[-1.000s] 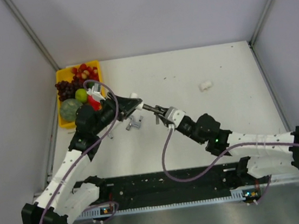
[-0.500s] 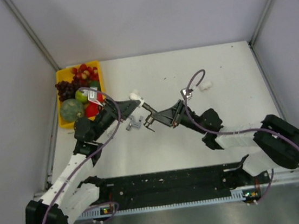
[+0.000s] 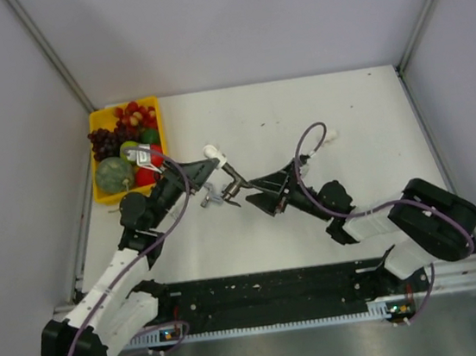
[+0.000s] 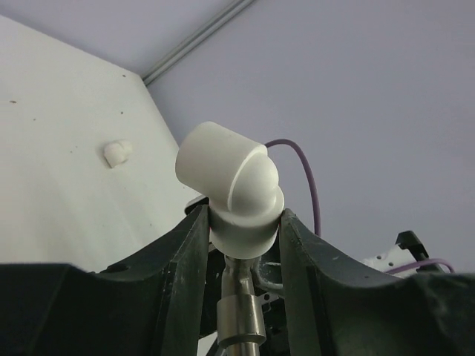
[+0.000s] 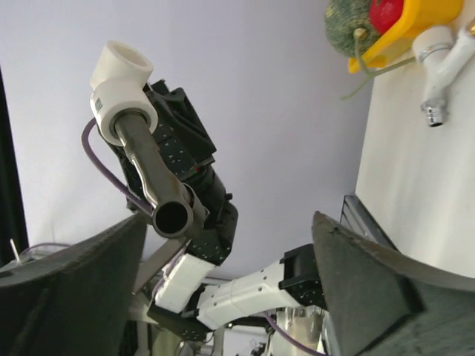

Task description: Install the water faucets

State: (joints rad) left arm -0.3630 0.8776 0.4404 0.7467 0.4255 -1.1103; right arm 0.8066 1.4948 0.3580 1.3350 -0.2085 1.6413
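My left gripper [image 3: 205, 164] [image 4: 241, 216] is shut on a white elbow fitting [image 4: 230, 189] [image 3: 213, 153], held above the table. A dark grey metal faucet [image 5: 148, 167] [image 3: 231, 177] sticks out of that fitting [image 5: 119, 81], its open end toward my right gripper [image 3: 242, 192] [image 5: 230, 219]. The right jaws stand wide open around the faucet's tip without touching it. A silvery faucet [image 3: 213, 198] lies on the table below them. A white-bodied faucet [image 5: 444, 67] lies beside the yellow tray. A small white fitting [image 3: 330, 136] [image 4: 119, 152] lies at the back right.
The yellow tray [image 3: 95, 120] [image 5: 423, 22] of toy fruit sits at the back left, close behind the left arm. Grey walls enclose the white table [image 3: 341, 96] on three sides. A purple cable [image 3: 307, 139] loops above the right wrist.
The right gripper was shut on the dark faucet's end and has opened wide. The right arm has sunk slightly and turned its wrist. The left gripper has lifted the fitting slightly.
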